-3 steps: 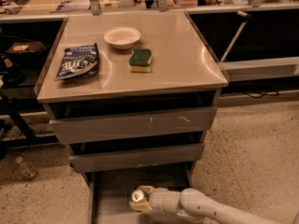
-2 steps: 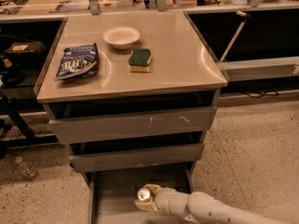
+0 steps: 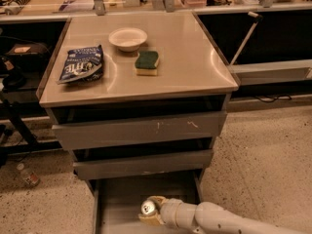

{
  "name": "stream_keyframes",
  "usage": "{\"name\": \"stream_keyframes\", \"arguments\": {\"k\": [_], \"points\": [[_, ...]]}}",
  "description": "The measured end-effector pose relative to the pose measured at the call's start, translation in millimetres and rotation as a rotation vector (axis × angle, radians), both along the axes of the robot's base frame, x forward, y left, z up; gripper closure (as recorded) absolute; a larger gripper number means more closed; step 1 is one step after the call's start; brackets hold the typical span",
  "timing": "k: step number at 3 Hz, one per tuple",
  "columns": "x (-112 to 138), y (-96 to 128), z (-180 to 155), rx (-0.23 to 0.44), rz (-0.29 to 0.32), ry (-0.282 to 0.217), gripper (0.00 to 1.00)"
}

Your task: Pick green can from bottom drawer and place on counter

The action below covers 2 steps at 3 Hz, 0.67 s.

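Note:
The green can (image 3: 148, 207) is held above the floor of the open bottom drawer (image 3: 119, 199), near its front; mostly its silver top shows. My gripper (image 3: 152, 210) reaches in from the lower right on a white arm. Its tan fingers (image 3: 150, 221) sit on either side of the can, shut on it. The counter (image 3: 190, 67) is the shiny pale top of the grey cabinet above.
On the counter lie a white bowl (image 3: 127, 38), a green-and-yellow sponge (image 3: 146, 62) and a blue chip bag (image 3: 81, 64). Two upper drawers (image 3: 141, 129) overhang the bottom one. A plastic bottle (image 3: 28, 175) lies on the floor at left.
The gripper and the can within it have shifted slightly to the right inside the drawer. Everything on the counter has stayed put.

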State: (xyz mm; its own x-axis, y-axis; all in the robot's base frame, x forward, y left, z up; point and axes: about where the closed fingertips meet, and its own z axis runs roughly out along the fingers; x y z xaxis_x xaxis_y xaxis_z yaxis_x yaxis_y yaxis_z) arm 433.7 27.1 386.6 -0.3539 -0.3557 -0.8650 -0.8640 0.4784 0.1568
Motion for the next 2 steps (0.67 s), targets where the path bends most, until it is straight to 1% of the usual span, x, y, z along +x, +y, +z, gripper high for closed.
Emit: {"name": "stream_keyframes", "arguments": {"k": [1,2], "points": [[13,-13,38,0.029,-0.031,-0.005,1.00],[24,-37,96,0.028,-0.066,-0.031,1.00]]}}
